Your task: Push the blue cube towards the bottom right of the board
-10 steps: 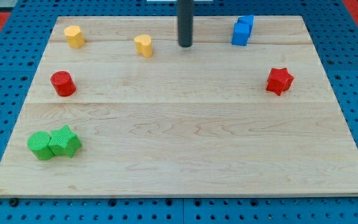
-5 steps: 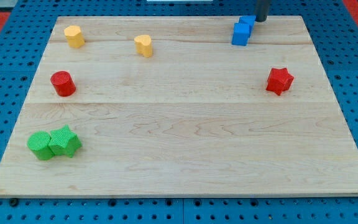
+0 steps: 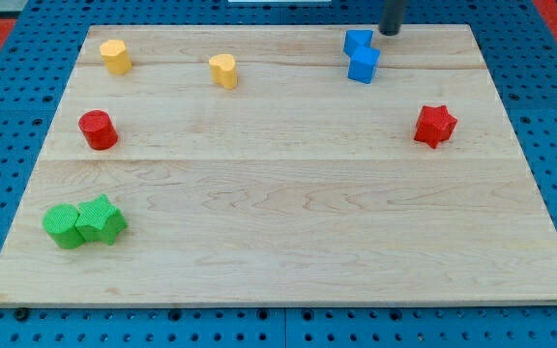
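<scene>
Blue cube [image 3: 361,56] sits far on board [image 3: 288,193], right of centre. Tip [image 3: 390,32] just beyond it, up-right, apart, holding nothing. Cube lies down-left of tip; goal corner down-right, so tip needs cube's far-left side.

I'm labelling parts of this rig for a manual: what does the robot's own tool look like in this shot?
Only the lower stub of the tool shows at the view's top edge: a plain, straight, round rod, dark grey to black, with a slight sheen. My tip ends blunt. No cables, markings or sleeve are visible; the rest of the arm is out of frame.
</scene>
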Action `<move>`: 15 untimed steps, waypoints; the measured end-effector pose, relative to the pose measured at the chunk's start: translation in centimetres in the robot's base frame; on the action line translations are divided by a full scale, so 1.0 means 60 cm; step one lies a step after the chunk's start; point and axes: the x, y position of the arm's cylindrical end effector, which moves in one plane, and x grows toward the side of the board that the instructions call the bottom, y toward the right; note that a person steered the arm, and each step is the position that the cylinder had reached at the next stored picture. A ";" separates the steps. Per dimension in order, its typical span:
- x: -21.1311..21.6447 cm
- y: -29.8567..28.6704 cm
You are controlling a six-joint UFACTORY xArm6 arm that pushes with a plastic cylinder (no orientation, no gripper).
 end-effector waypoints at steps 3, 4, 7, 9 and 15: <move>0.016 -0.004; 0.046 -0.008; 0.117 -0.058; 0.112 0.040; 0.177 -0.124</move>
